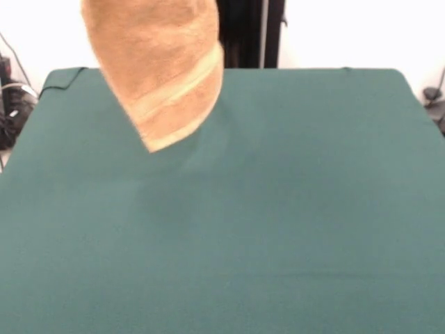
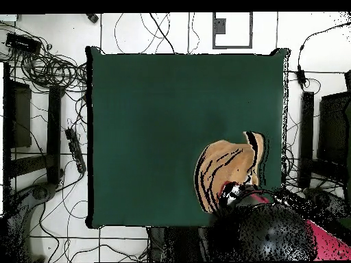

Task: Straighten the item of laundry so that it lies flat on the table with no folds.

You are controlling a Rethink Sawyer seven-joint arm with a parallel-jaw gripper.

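Green bench [image 1: 292, 223] is bare; towel [image 1: 163, 62] dangles bunched, my pincer's closed on it; I'd lower slowly, dragging it flat.

I see the towel [image 1: 156, 62] as thick orange-tan terry cloth, its nap fuzzy and rough, crossed by a paler, flatter woven band. The table [image 1: 278, 209] wears dark green cloth, matt, smooth and without shine.

dark green cloth-covered table [image 1: 278, 229], surface smooth, corners rounded
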